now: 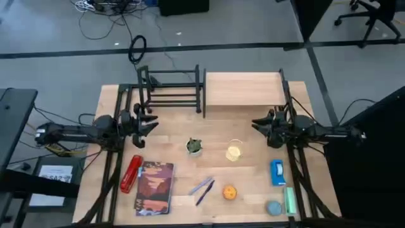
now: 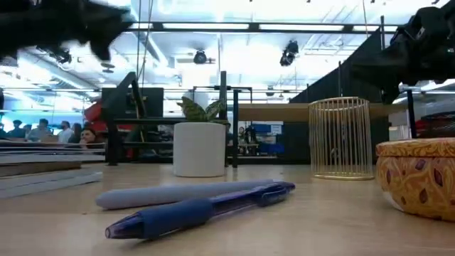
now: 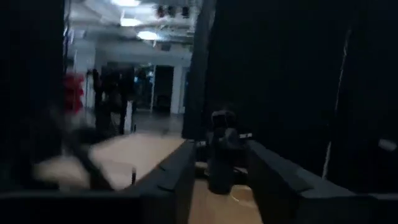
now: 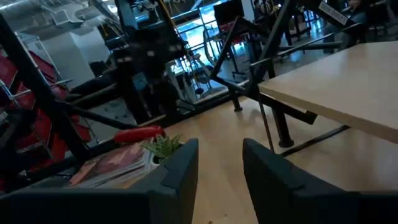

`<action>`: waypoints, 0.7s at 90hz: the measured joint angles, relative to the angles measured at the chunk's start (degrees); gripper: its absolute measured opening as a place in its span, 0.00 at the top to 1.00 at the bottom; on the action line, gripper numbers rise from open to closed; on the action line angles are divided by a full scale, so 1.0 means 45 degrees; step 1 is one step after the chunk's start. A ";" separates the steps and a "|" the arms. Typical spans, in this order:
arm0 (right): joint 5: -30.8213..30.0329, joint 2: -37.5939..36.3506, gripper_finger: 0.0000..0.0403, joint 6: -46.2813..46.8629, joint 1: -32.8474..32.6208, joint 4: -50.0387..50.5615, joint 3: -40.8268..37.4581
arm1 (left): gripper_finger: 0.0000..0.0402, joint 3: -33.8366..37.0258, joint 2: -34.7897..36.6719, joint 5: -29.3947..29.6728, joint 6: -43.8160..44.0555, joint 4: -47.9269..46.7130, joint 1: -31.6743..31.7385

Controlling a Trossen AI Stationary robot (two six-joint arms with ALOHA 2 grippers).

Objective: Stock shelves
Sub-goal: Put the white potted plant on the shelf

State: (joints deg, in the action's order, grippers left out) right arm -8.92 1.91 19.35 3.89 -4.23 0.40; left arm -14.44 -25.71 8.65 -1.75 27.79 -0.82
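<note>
High view: two shelves (image 1: 212, 90), two pens (image 1: 202, 189).

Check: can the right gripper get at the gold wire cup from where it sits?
Probably yes. The right gripper is open and empty, and the gold wire cup stands just ahead of it on bare tabletop with nothing between.

Robotics lab or open office hall. Grey floor (image 1: 253, 25) with loose cables (image 1: 104, 7) beyond far edge of bench (image 1: 253, 190), wheeled office chair (image 1: 370, 16), exposed ceiling with strip lights (image 2: 213, 27), people (image 2: 78, 134) seated at desks in background.
</note>
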 joint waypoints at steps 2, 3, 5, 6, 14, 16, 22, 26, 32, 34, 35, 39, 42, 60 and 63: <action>-0.0001 0.0001 0.76 0.0000 -0.0002 0.0000 -0.0005 | 0.61 -0.0698 -0.0577 0.0162 -0.0481 -0.0346 -0.0081; 0.0002 0.0001 0.76 0.0000 0.0001 -0.0003 -0.0005 | 0.60 -0.1061 -0.0867 0.0238 -0.0697 -0.0572 -0.0113; 0.0004 0.0001 0.76 -0.0004 -0.0001 -0.0005 -0.0005 | 0.58 -0.1785 -0.1404 0.0380 -0.1108 -0.1206 -0.0154; 0.0003 0.0001 0.76 -0.0004 -0.0001 -0.0005 -0.0002 | 0.57 -0.2154 -0.1673 0.0467 -0.1307 -0.1611 -0.0170; 0.0004 -0.0009 0.76 -0.0002 0.0003 -0.0010 -0.0005 | 0.51 -0.5450 -0.3875 0.0780 -0.2370 -0.5669 -0.0214; 0.0000 -0.0009 0.76 0.0000 0.0001 -0.0010 -0.0003 | 0.49 -0.6344 -0.4459 0.0776 -0.2531 -0.6716 -0.0214; -0.0001 0.0006 0.76 0.0000 0.0001 -0.0044 -0.0002 | 0.45 -0.8876 -0.5943 0.0762 -0.2851 -0.9968 -0.0214; 0.0004 0.0007 0.76 0.0000 0.0002 -0.0039 -0.0005 | 0.43 -1.0334 -0.6903 0.0671 -0.2933 -1.1881 -0.0214; -0.0001 0.0016 0.76 0.0000 0.0003 -0.0034 -0.0005 | 0.40 -1.2204 -0.8084 0.0323 -0.2969 -1.4159 -0.0214; -0.0001 0.0011 0.76 0.0000 0.0003 -0.0035 0.0000 | 0.39 -1.2654 -0.8423 0.0159 -0.2957 -1.4907 -0.0214; -0.0001 0.0011 0.76 0.0000 0.0003 -0.0038 0.0000 | 0.39 -1.2858 -0.8597 0.0081 -0.2944 -1.5297 -0.0214; 0.0004 0.0011 0.76 0.0000 0.0003 -0.0044 -0.0005 | 0.37 -1.3551 -0.9192 -0.0284 -0.2829 -1.6674 -0.0210; 0.0004 0.0012 0.76 0.0000 0.0002 -0.0045 -0.0005 | 0.36 -1.3937 -0.9522 -0.0638 -0.2612 -1.7468 -0.0214; -0.0001 0.0011 0.76 0.0000 -0.0001 -0.0077 -0.0002 | 0.33 -1.3221 -1.0235 -0.2691 -0.0862 -1.8637 -0.0216; 0.0000 0.0011 0.76 0.0000 0.0002 -0.0086 0.0000 | 0.33 -1.2795 -1.0240 -0.2820 -0.0701 -1.8439 -0.0214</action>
State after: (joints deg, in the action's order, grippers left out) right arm -8.92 1.96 19.35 3.90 -4.62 0.40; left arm -72.02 -71.79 -4.04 -4.91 -55.19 -1.78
